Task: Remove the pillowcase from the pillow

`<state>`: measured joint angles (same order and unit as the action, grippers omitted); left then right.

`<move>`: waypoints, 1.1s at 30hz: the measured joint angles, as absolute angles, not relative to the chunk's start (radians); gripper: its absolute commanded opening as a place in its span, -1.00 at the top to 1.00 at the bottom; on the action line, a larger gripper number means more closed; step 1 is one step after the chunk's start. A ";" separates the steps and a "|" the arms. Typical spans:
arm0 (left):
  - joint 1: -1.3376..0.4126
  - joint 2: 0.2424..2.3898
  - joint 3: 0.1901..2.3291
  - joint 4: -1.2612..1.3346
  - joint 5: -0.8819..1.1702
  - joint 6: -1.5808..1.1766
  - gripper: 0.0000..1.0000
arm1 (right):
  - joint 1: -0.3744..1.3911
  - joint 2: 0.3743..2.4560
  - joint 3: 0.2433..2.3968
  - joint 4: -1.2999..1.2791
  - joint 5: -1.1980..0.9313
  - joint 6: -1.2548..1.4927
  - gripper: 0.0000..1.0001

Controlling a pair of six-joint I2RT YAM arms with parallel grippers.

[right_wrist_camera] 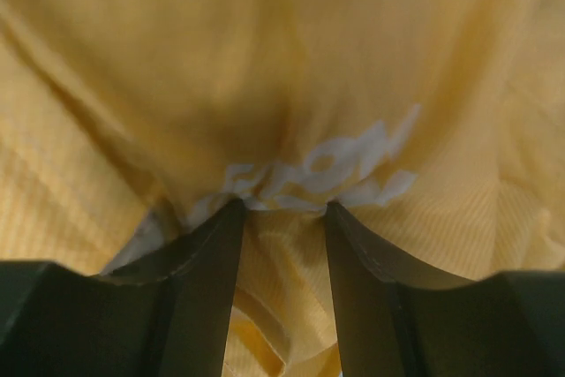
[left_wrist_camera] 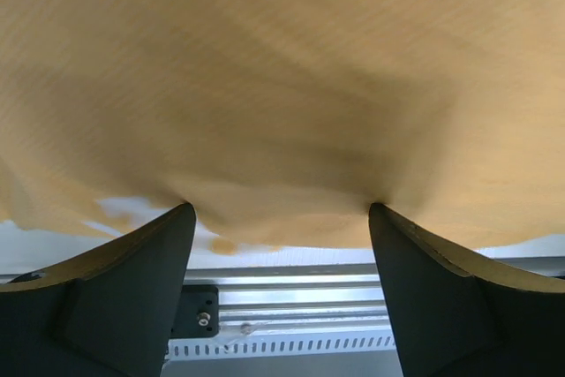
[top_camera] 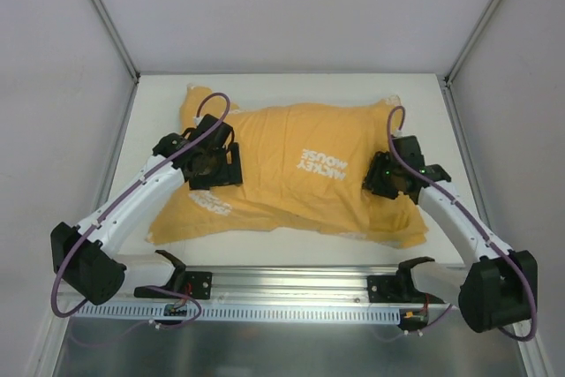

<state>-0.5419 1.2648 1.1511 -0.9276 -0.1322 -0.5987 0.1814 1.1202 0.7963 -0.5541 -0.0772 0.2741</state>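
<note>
The pillowcase (top_camera: 291, 178) lies orange-yellow side up across the white table (top_camera: 291, 86), its white lettering (top_camera: 322, 167) near the middle. The pillow is hidden inside it; only a plump bulge shows. My left gripper (top_camera: 212, 163) hovers above the bulge's left end. Its jaws stand wide open, tips clear of the fabric (left_wrist_camera: 282, 86), and nothing lies between the fingers (left_wrist_camera: 132, 289). My right gripper (top_camera: 390, 178) sits on the right end. In the right wrist view its jaws (right_wrist_camera: 282, 207) stand partly apart, with a loose fold of pillowcase (right_wrist_camera: 265, 59) between them, just under blurred lettering (right_wrist_camera: 353, 161).
An aluminium rail (top_camera: 282, 284) with the arm bases runs along the near edge and shows under the left fingers (left_wrist_camera: 291, 306). Flat, slack pillowcase fabric (top_camera: 190, 218) spreads toward the front left. Enclosure walls close in the table at the left, right and back.
</note>
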 measured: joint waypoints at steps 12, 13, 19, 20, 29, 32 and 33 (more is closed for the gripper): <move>-0.558 1.237 1.288 -0.918 -0.131 -0.574 -0.54 | 0.704 1.099 0.825 -0.454 -0.022 0.442 -0.47; -0.574 1.238 1.296 -0.920 -0.134 -0.569 -0.55 | 0.678 1.063 0.826 -0.461 -0.013 0.439 -0.57; -0.807 1.322 1.439 -0.931 -0.160 -0.563 -0.63 | 0.479 0.903 0.820 -0.486 -0.016 0.437 -0.77; -0.858 1.357 1.481 -0.934 -0.176 -0.563 -0.64 | 0.463 0.897 0.815 -0.492 -0.021 0.437 -0.78; -1.055 1.747 1.778 -0.989 -0.353 -0.561 -0.47 | 0.370 0.854 0.757 -0.557 -0.077 0.437 -0.80; -1.052 1.804 1.782 -1.031 -0.427 -0.563 -0.40 | 0.369 0.838 0.757 -0.569 -0.093 0.435 -0.78; -1.050 1.811 1.782 -1.043 -0.443 -0.565 -0.36 | 0.369 0.834 0.757 -0.574 -0.096 0.434 -0.77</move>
<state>-1.0504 1.8111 1.7821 -1.0431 -0.4431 -0.5648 0.3687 0.8341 0.7574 -0.5735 -0.0959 0.4339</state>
